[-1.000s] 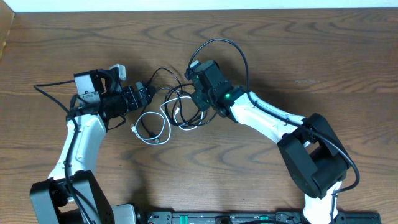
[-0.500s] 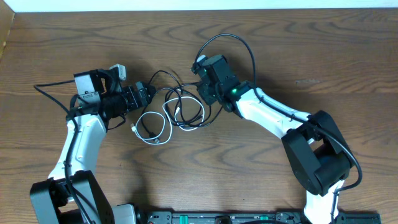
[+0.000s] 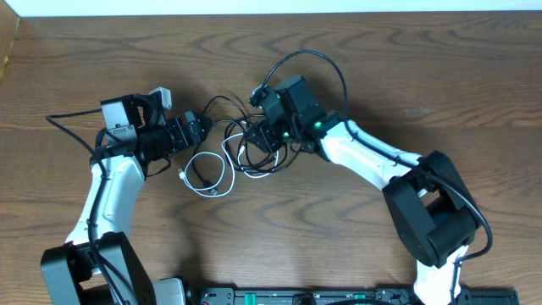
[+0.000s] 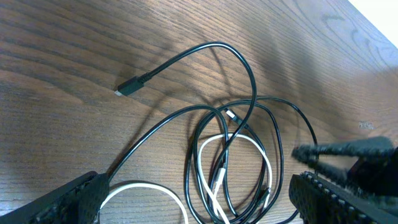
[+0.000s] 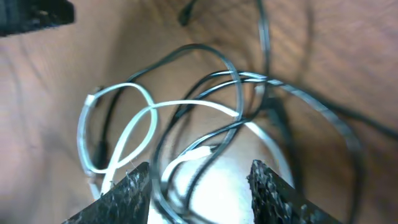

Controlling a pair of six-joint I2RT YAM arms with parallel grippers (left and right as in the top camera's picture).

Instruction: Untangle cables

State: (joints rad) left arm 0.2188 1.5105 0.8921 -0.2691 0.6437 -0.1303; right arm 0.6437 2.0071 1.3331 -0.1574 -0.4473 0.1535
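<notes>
Clearly, black cable [image 4: 217,43] plug pts away from tangle, L fingers [image 4: 68,199] wide, R fingers [image 5: 264,186] half-open, both empty

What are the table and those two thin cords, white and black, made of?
The table looks like wood or wood-look laminate: brown grain lines, matte surface. The white cable seems sheathed in smooth plastic or rubber, since it bends in loose loops. The black cable looks alike, faintly glossy; its plug is too small to judge.
</notes>
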